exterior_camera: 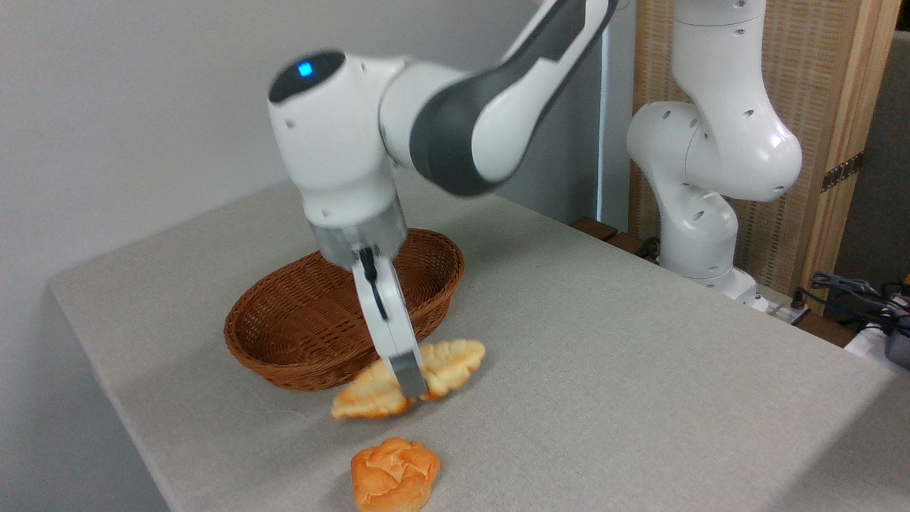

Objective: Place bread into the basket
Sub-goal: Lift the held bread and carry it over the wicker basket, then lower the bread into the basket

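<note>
the gripper (411, 387) pinches the bread (409, 378) at its middle, the loaf sticking out to both sides, just in front of the basket (298, 341).

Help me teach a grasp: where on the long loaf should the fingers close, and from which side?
Grip the bread at its middle, from above, fingers across its narrow width. It is long, flat and tapers at both ends, so the centre balances best. The gripper sits there now.

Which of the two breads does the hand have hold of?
The long pale loaf beside the basket: the hand is clamped across its middle. The round orange bun lies untouched nearer the camera.
</note>
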